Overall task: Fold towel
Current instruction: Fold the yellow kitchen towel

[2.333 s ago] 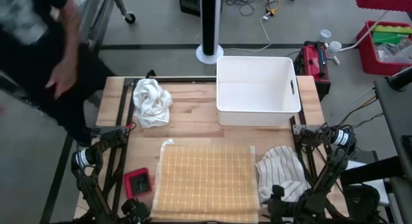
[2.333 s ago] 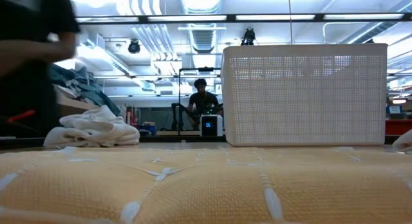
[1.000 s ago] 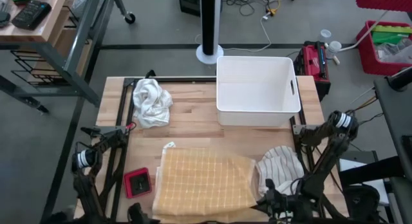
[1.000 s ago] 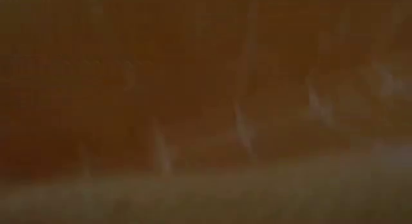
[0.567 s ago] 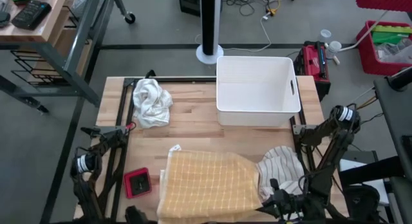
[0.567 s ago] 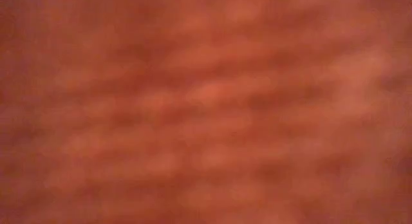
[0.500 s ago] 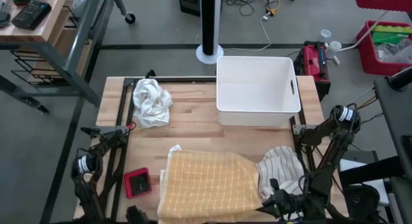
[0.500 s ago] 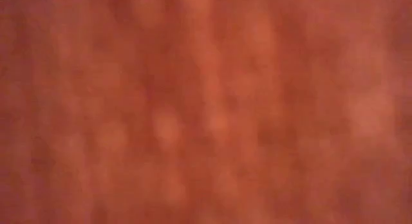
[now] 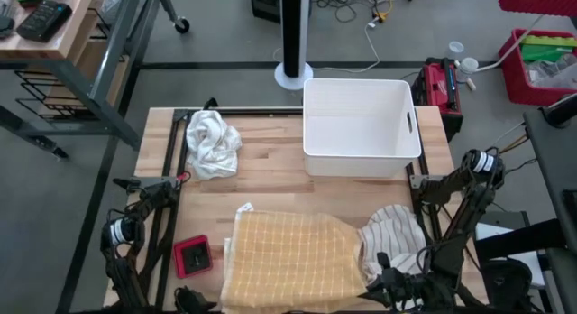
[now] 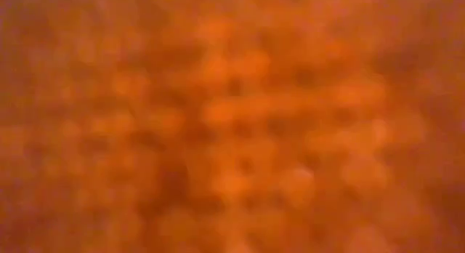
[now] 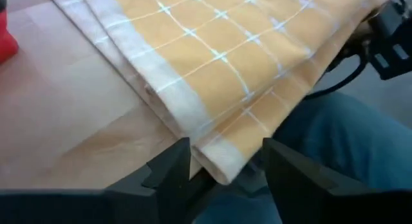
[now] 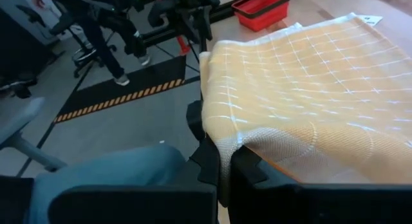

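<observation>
A: Noting the layout, largest first: the wooden table (image 9: 270, 170) carries the white bin (image 9: 361, 124) at its far edge, which we take to be the drop point for finished pieces. The orange checked towel (image 9: 293, 264) lies at the near edge between the two arms, within reach of both, with its near hem overhanging the table.

B: Agreed. Its far left corner is lying flat. The striped cloth (image 9: 395, 233) sits touching its right side, and a crumpled white cloth (image 9: 212, 143) waits far left; we judge both to be queued laundry.

A: Grippers next. The right gripper (image 12: 222, 166) is clamped tight on the towel's near right corner, the fabric draping over its fingers. We read that as keeping the hem in hand for the fold.

B: The left gripper (image 11: 222, 169) has its jaws parted, and the near left corner lies between them, not pinched as far as we can see. Whether it is about to grip or has let go we cannot tell.

A: The low view shows only orange blur; the towel likely hangs in front of that lens.

B: Smallest item: the red tray (image 9: 192, 254) just left of the towel. Writing: none legible on anything. A small tag shows at the towel's far corner in the right wrist view, unreadable.
</observation>
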Available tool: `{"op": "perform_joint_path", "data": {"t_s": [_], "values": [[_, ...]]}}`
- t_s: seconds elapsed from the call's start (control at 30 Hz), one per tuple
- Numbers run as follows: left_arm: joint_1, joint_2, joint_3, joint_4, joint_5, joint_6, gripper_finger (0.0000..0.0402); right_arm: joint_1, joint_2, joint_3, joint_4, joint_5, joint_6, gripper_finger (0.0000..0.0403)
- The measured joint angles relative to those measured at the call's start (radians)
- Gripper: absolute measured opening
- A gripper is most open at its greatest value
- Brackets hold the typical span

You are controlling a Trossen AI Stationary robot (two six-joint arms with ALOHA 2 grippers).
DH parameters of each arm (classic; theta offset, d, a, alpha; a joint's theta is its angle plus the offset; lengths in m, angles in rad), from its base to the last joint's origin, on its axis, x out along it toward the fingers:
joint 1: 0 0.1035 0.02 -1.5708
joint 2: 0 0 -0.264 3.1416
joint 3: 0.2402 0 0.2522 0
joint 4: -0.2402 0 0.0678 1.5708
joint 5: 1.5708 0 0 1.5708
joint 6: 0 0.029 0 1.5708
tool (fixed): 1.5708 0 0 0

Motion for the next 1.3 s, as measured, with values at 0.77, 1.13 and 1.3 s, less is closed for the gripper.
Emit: {"op": "perform_joint_path", "data": {"t_s": [0.77,1.13,1.3], "values": [[0.043,0.000,-0.149,0.176,0.008,0.031,0.0151,0.000,0.036,-0.002,-0.002,-0.026,0.018,0.0000],[0.035,0.001,-0.137,0.250,-0.220,0.161,0.0065,0.000,0.036,-0.002,0.010,-0.017,-0.010,0.0000],[-0.002,0.001,-0.093,0.247,-0.459,0.244,0.0013,0.016,0.022,0.014,0.021,-0.017,-0.079,0.0000]]}}
